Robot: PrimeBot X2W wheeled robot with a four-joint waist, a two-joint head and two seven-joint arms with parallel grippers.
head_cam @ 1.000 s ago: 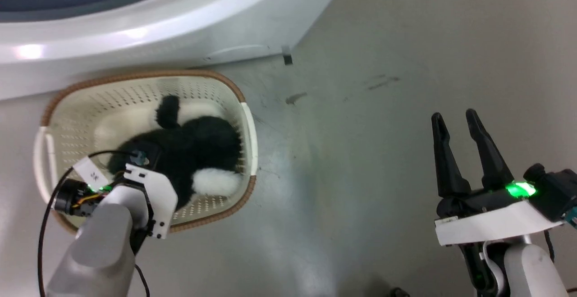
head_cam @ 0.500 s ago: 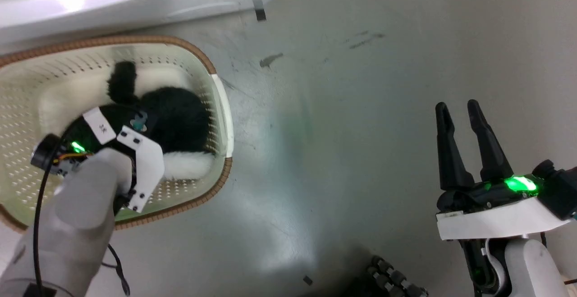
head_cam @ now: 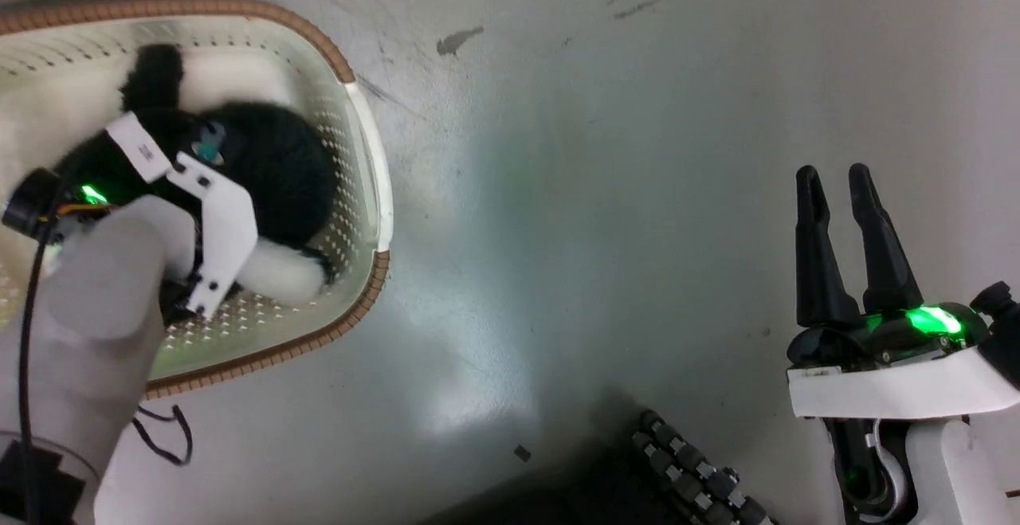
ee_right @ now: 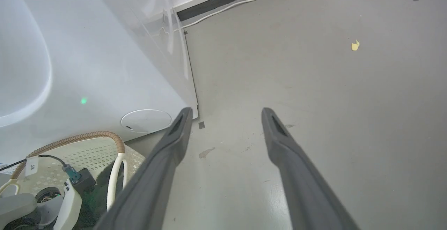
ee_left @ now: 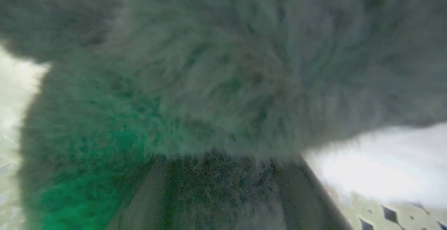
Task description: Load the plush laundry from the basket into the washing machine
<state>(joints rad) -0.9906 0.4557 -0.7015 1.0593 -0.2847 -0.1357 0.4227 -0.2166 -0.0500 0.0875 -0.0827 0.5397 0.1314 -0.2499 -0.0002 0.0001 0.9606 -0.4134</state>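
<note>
Grey floor by white washing machine. Black-and-white plush toy lies in cream basket. Left gripper buried in its fur, grip unclear. Right gripper spread, empty, well apart.

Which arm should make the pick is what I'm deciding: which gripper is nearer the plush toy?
Left. The left gripper is down inside the basket, pressed into the plush toy; the right gripper hovers over the floor, well off to the basket's right.

We look steeply down from the head at the basket and floor. Our left wrist camera is pressed right up against the plush toy. The right wrist camera looks low across the floor and shares the basket's rim with the head view.
</note>
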